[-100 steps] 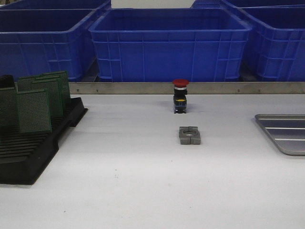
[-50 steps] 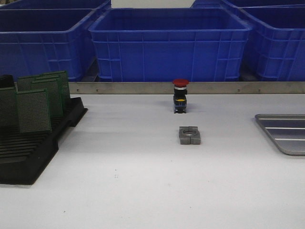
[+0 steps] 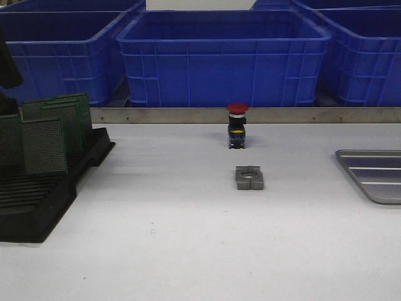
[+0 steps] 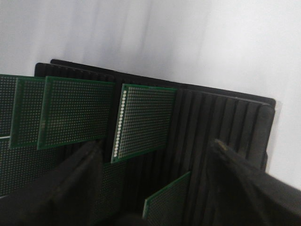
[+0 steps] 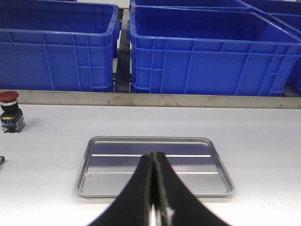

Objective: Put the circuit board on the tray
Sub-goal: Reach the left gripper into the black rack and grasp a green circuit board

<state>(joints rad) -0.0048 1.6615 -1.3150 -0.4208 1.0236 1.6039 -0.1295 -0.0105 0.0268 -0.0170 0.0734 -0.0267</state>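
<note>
Left wrist view shows the left end effector (image 4: 155, 188) spread wide over the black slotted rack (image 4: 225, 122), a green circuit board (image 4: 143, 122) standing between its fingers but not gripped. Across the table (image 3: 188, 238), the right end effector (image 5: 154, 188) is pressed together facing the empty tray (image 5: 155, 165). A skewed closure could nudge neighbouring boards (image 4: 75, 113) or jam one in its slot.

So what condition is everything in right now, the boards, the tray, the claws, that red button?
circuit boards: standing upright in the rack, none picked up
black slotted rack: many slots unfilled
tray: flat on the table, nothing on it
left gripper: open, over the rack
right gripper: shut, holding nothing
red push button: upright
grey metal block: lying flat
blue bins: contents not visible
</note>
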